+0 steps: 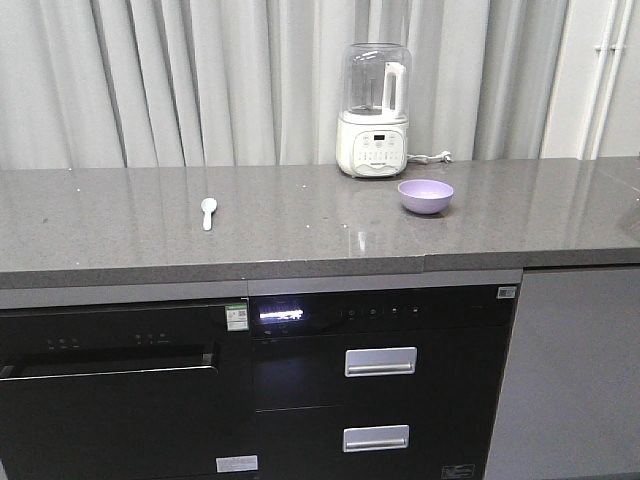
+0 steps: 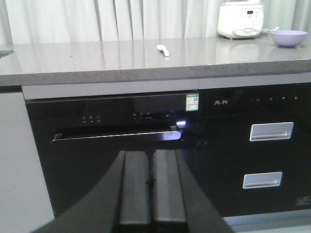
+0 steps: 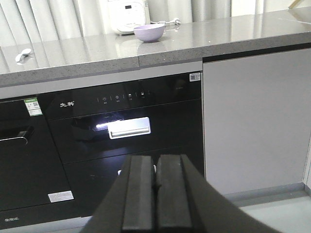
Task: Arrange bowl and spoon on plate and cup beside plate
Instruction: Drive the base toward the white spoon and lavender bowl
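The lavender bowl point(image 1: 425, 196) stands upright on the grey counter point(image 1: 300, 235), right of centre, in front of a blender; it also shows as the bowl point(image 2: 289, 38) and the bowl point(image 3: 149, 32) in the wrist views. The pale spoon point(image 1: 208, 212) lies on the counter left of centre, seen too as the spoon point(image 2: 163, 49) and the spoon point(image 3: 23, 54). The plate and the cup are out of view. My left gripper point(image 2: 151, 158) and my right gripper point(image 3: 156, 160) are both shut with nothing in them, held in front of the cabinets, above counter height.
A white blender point(image 1: 374, 110) with a clear jug stands at the counter's back, its cord trailing right. Grey curtains hang behind. Under the counter are a black oven point(image 1: 110, 390), black drawers with silver handles point(image 1: 380, 361), and a grey cabinet door point(image 1: 575, 370).
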Available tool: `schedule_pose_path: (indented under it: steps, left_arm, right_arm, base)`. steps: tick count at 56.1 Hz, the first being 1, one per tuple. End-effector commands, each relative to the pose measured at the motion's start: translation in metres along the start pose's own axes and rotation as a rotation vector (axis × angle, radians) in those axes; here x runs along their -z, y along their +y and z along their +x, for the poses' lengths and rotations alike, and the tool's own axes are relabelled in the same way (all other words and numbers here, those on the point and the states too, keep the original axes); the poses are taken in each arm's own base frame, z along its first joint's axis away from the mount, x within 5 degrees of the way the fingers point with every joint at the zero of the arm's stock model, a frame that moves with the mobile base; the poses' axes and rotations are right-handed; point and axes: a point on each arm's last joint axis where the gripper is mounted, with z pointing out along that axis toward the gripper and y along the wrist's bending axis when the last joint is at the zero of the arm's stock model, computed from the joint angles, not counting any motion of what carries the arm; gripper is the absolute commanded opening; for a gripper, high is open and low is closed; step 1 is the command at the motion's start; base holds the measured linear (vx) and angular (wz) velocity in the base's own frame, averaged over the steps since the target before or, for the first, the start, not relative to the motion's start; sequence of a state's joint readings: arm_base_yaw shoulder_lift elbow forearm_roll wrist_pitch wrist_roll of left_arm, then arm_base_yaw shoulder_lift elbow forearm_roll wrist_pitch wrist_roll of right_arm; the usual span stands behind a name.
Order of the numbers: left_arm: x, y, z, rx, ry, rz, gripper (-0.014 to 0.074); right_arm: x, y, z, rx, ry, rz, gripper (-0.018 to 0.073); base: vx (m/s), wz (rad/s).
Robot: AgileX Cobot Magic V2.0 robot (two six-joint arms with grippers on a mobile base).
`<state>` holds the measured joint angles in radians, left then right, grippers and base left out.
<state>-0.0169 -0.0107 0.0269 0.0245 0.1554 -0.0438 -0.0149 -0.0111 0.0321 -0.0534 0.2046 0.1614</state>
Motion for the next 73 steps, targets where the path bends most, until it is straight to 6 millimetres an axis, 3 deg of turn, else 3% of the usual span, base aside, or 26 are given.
schedule_pose_path:
  steps: [1,43,73]
  left_arm:
    - [0.0036,-0.0005,-0.0175,0.012,-0.130,0.005,-0.0006]
    - [0.0036,-0.0005,-0.0175,0.012,-0.130,0.005,-0.0006]
    - [0.0036,-0.0005,-0.0175,0.012,-0.130,0.005,-0.0006]
  right_arm:
    - [0.0004,0.0005,-0.0063,0.011,-0.078,-0.004,-0.0008]
    - [0.0004,0.0005,-0.0063,0.011,-0.078,-0.004,-0.0008]
    - [0.0005,0.0006,-0.0066,0.011,-0.082,-0.005,-0.0008]
  base:
    - [0.01,-0.03]
    - [0.08,0.02]
    - [0.16,-0.22]
